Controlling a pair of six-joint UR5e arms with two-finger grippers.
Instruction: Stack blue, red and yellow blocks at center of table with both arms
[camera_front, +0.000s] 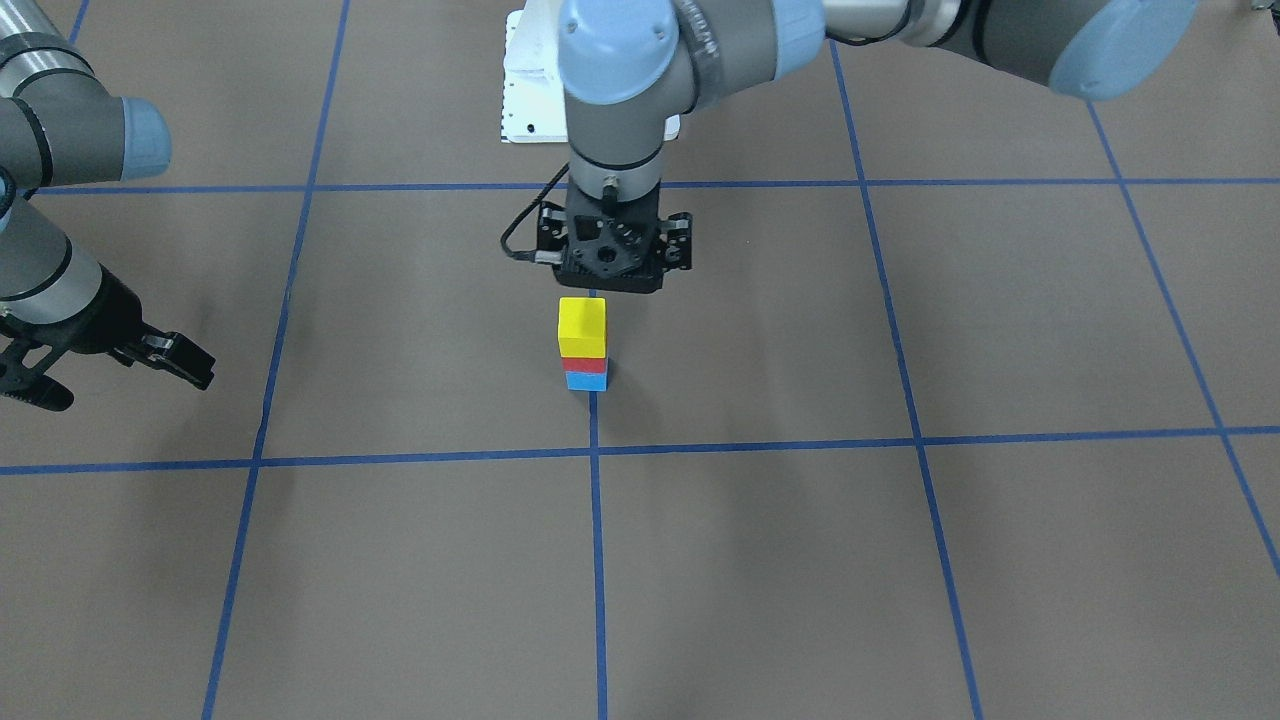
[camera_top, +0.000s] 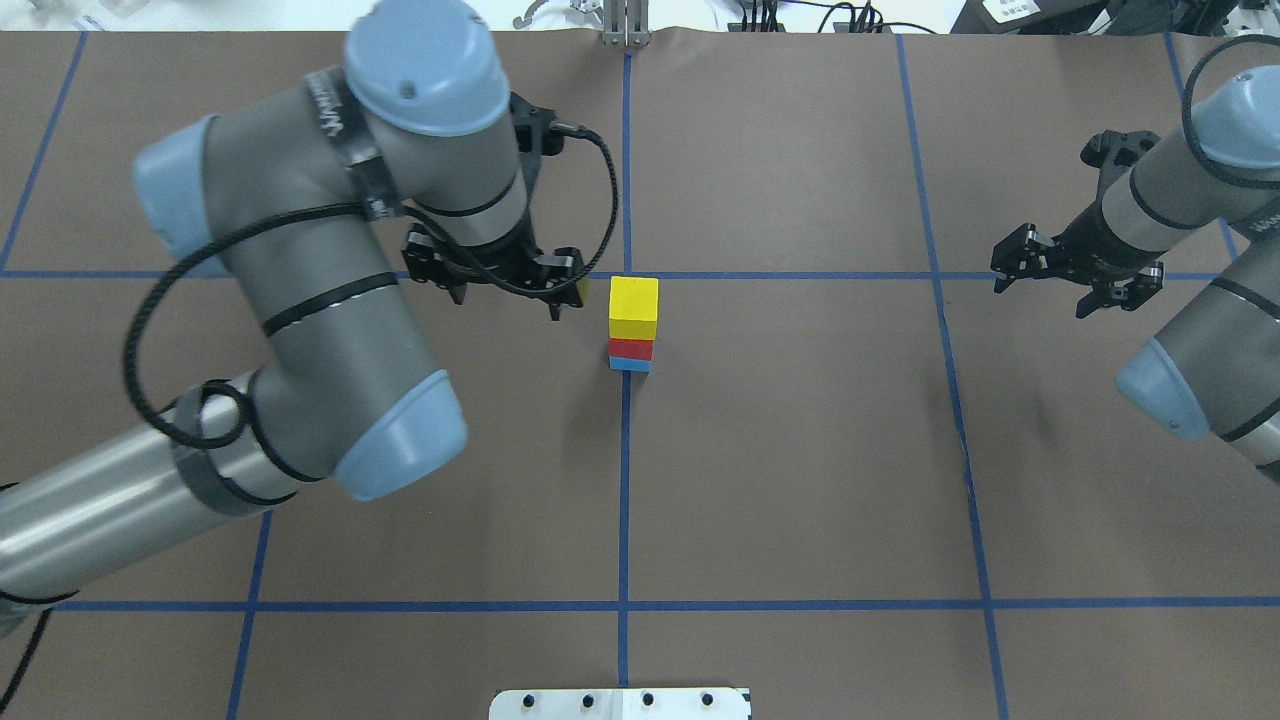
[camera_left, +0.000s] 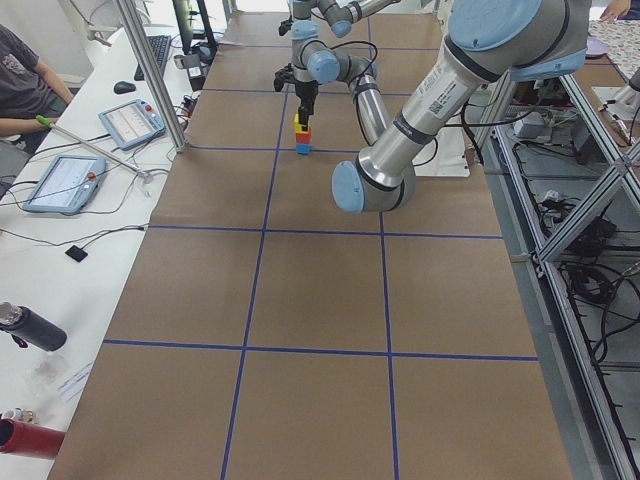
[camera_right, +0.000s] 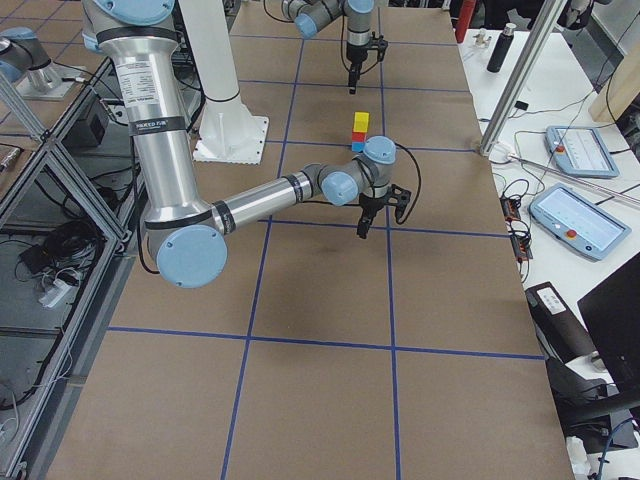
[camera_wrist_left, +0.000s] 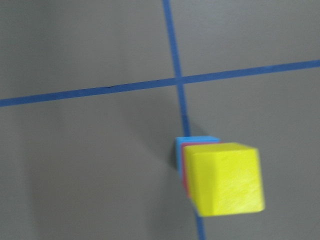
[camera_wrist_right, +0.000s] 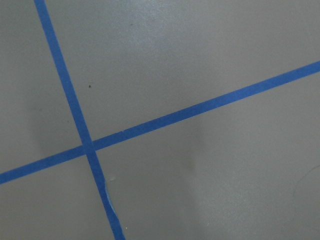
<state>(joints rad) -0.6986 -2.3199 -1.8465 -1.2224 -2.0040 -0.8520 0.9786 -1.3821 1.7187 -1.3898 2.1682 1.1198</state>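
Three blocks: one upright stack. Blue block (camera_front: 586, 381) sits at the bottom on the tabletop (camera_front: 900, 580), red block (camera_front: 585, 364) on it, yellow block (camera_front: 582, 325) on top. The sides look roughly flush.
Stack position: on a blue tape line (camera_front: 597, 560), just beside a crossing of two lines, mid-tabletop and between the two arms.
Left pincer (camera_front: 613, 250): jaws spread wide with nothing between them. It is held higher than the stack and near it, touching no block.
Left wrist view: looks down on the stack, the yellow top face nearest. The picture is somewhat blurred.
Right pincer (camera_front: 135, 390): jaws apart and empty. It is well apart from the stack, toward the robot's right end, over bare tabletop.
Right wrist view: only brown surface and one tape crossing.
Robot side: white pedestal base (camera_front: 530, 100) at the tabletop edge, behind the left arm's wrist.
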